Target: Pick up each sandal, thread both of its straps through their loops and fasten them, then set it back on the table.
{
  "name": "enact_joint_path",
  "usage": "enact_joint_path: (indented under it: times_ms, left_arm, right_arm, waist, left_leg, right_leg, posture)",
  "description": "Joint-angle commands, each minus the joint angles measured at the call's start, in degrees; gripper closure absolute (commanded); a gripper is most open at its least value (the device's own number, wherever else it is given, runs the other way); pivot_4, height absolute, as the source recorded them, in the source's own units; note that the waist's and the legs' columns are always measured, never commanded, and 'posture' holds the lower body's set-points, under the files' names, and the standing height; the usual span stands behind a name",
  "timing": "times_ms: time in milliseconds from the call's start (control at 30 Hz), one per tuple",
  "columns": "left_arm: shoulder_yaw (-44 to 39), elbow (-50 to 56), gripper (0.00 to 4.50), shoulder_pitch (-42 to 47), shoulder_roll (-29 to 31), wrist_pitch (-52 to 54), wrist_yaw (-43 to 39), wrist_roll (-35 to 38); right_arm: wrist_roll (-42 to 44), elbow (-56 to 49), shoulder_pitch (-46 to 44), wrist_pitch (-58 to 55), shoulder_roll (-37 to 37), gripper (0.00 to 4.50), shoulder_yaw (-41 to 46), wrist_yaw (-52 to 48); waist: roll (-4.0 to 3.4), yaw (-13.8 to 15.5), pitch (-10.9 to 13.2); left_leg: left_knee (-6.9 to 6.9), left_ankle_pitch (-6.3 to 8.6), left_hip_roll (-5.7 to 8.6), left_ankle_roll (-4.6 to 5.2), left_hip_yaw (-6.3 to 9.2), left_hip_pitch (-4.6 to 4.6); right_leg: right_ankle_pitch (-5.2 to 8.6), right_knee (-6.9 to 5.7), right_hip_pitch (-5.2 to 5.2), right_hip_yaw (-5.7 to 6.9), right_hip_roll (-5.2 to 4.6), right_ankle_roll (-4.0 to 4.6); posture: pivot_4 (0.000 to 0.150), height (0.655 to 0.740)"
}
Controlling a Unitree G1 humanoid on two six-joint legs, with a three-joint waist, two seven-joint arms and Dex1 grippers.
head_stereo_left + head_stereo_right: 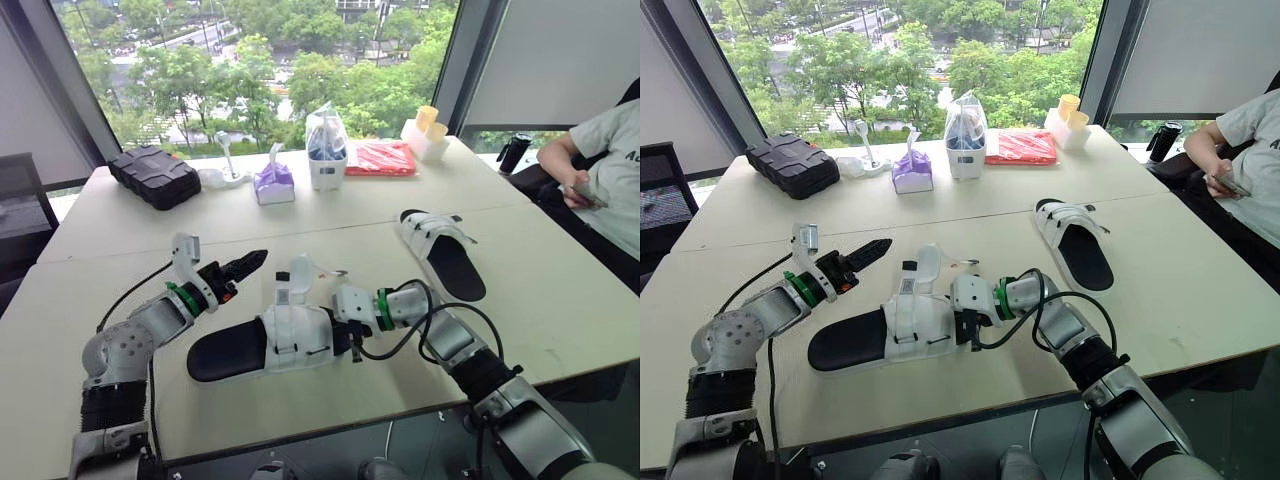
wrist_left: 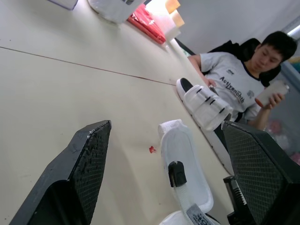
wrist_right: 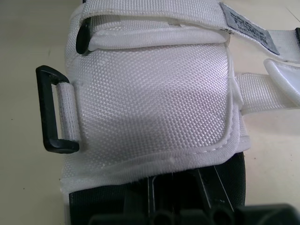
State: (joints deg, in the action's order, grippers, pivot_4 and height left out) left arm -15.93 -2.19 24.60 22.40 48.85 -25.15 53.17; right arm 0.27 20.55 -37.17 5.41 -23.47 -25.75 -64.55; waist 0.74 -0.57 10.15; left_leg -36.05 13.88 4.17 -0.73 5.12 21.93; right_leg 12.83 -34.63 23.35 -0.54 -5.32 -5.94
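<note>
The sandal (image 1: pixel 290 338) lies between the part-open left gripper (image 1: pixel 255 260) and the right gripper (image 1: pixel 965 325) touching its upper, whose state cannot be told, so a careless pinch may push its loose strap (image 1: pixel 300 272) away.

The work surface consists of two cream table tops (image 1: pixel 300 215) butted along a straight seam that runs across the width. Behind the far edge stands a full-height window (image 1: pixel 260 60) framed by dark slanted mullions (image 1: pixel 70 85); it looks out on dense green trees and a road (image 1: pixel 185 35). To the right of the glazing is a plain pale panel (image 1: pixel 560 60). Diffuse daylight enters through the glass and casts soft shadows on the table tops. A dark chair (image 1: pixel 20 190) stands at the left end. A person (image 1: pixel 600 160) in a light T-shirt sits at the right end. Along the far edge rest a black ribbed case (image 1: pixel 153 175), a purple tissue box (image 1: pixel 274 183) and a red packet (image 1: pixel 380 158).
</note>
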Motion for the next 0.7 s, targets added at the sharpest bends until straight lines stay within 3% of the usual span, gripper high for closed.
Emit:
enact_joint_path:
  times_ms: [33, 333, 433, 633, 700]
  left_arm:
    - [4.49, 0.34, 0.60, 1.88, 1.33, -2.59, -4.19, -4.90]
    - [8.75, -4.68, 0.60, 5.65, 1.64, -4.02, -11.76, -10.36]
    - [8.51, -5.34, 1.35, 5.71, 1.75, -4.23, -13.19, -11.31]
    - [7.97, -4.40, 4.30, 4.75, 2.33, -3.53, -14.81, -12.04]
    - [8.27, -4.13, 4.43, 4.38, 2.67, -3.69, -15.61, -12.47]
  right_arm:
    - [-3.89, 4.71, 0.72, -1.51, -0.84, 4.50, -0.99, 0.76]
    - [-3.98, 4.60, 0.72, -1.52, -0.99, 4.50, -0.87, 1.00]
    - [-4.00, 4.42, 0.91, -1.63, -1.03, 4.50, -0.85, 1.14]
    - [-4.10, 4.40, 1.13, -1.54, -0.99, 4.50, -0.92, 1.34]
    - [-4.10, 4.62, 0.99, -1.47, -0.91, 4.50, -0.92, 1.35]
  waist:
    - [0.00, -0.01, 0.00]
    - [0.00, -0.16, 0.00]
    - [0.00, -0.14, 0.00]
    - [0.00, -0.15, 0.00]
    - [0.00, -0.15, 0.00]
  left_leg:
    - [0.00, 0.00, 0.00, 0.00, 0.00, 0.00]
    - [0.03, 0.00, 0.00, 0.00, -0.01, -0.02]
    - [0.02, 0.00, 0.00, 0.00, -0.01, -0.03]
    - [0.03, 0.00, -0.01, 0.00, -0.01, -0.03]
    - [0.02, 0.00, -0.01, 0.00, -0.01, -0.03]
  right_leg:
    - [0.00, 0.00, 0.00, -0.01, 0.00, 0.00]
    - [-0.01, -0.02, 0.01, -0.01, 0.00, -0.01]
    - [-0.01, -0.02, 0.01, -0.01, 0.00, -0.01]
    - [-0.01, -0.02, 0.01, -0.01, 0.00, -0.02]
    - [-0.01, -0.02, 0.01, -0.01, 0.00, -0.02]
  posture:
    - [0.150, 0.7400]
    - [0.150, 0.7400]
    - [0.150, 0.7400]
    - [0.150, 0.7400]
    - [0.150, 0.7400]
